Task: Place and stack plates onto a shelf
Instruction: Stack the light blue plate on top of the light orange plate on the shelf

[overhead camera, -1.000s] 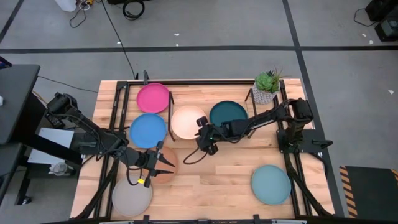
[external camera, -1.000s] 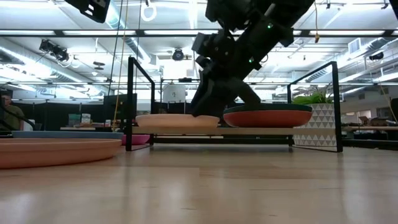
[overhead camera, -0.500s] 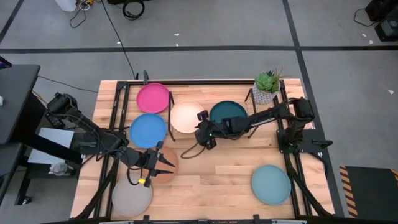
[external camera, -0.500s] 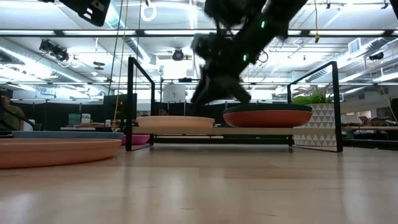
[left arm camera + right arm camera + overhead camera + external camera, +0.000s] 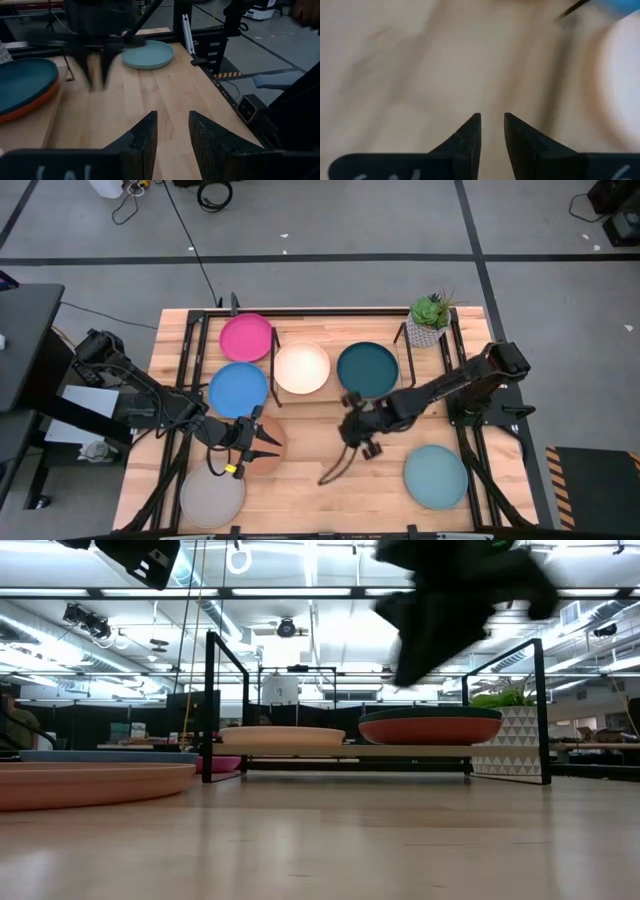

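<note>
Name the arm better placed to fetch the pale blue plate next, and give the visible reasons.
Right. The right gripper is empty, over bare table close to the pale blue plate. The left gripper hovers over the tan plate, across the table.

Open wood runs across the middle of the table (image 5: 320, 470), and the right gripper (image 5: 360, 438) hangs over it with its fingers slightly apart, holding nothing. Toward the far edge the shelf (image 5: 400, 340) blocks the way, its black rods rising round the cream plate (image 5: 302, 369) and the dark teal plate (image 5: 367, 369). The potted plant (image 5: 430, 315) crowds the far right corner. The pale blue plate (image 5: 436, 476) fills the near right corner. On the left, the left gripper (image 5: 262, 442), fingers parted, sits over the tan plate (image 5: 270, 450), hemmed by the blue plate (image 5: 238, 390) and grey plate (image 5: 212, 498).
</note>
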Robot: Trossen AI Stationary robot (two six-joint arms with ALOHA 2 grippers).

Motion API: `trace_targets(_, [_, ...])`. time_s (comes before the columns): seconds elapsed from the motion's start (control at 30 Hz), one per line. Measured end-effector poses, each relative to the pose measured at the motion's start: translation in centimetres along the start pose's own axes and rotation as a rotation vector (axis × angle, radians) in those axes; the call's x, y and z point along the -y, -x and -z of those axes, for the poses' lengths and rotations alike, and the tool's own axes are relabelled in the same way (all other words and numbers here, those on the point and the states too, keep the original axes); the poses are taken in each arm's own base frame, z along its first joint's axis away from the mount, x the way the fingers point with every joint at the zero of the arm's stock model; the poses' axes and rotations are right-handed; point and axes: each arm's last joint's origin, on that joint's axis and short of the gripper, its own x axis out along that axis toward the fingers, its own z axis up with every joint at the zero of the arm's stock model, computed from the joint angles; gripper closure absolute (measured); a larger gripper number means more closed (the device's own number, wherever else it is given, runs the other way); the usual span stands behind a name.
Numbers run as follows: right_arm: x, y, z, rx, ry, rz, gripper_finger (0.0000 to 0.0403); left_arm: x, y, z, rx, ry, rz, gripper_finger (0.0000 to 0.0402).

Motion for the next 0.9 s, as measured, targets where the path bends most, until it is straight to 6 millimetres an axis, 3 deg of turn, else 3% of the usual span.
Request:
trace_targets(0.27, [-5.3,1.9,3.1,-0.340,-0.157,-0.103,0.0299,-0.9,-0.3,-0.1,0.002,-0.053,-0.038,0.0283])
trace_targets(0.5, [-7.3,2.9,4.8,-0.512,-0.240,-0.111,0.0266,-1.5,-0.4,-0.2,0.001,-0.050,-0.062,0.0283])
trace_targets(0.67, [-8.5,2.5,4.8,-0.553,-0.439,-0.215,0.0258,-1.5,-0.4,-0.1,-0.007,-0.053,-0.063,0.0283])
trace_targets(0.9, [-11.3,2.1,3.9,-0.570,-0.771,-0.280,0.0277,-1.4,-0.4,0.1,-0.023,-0.102,-0.062,0.0283])
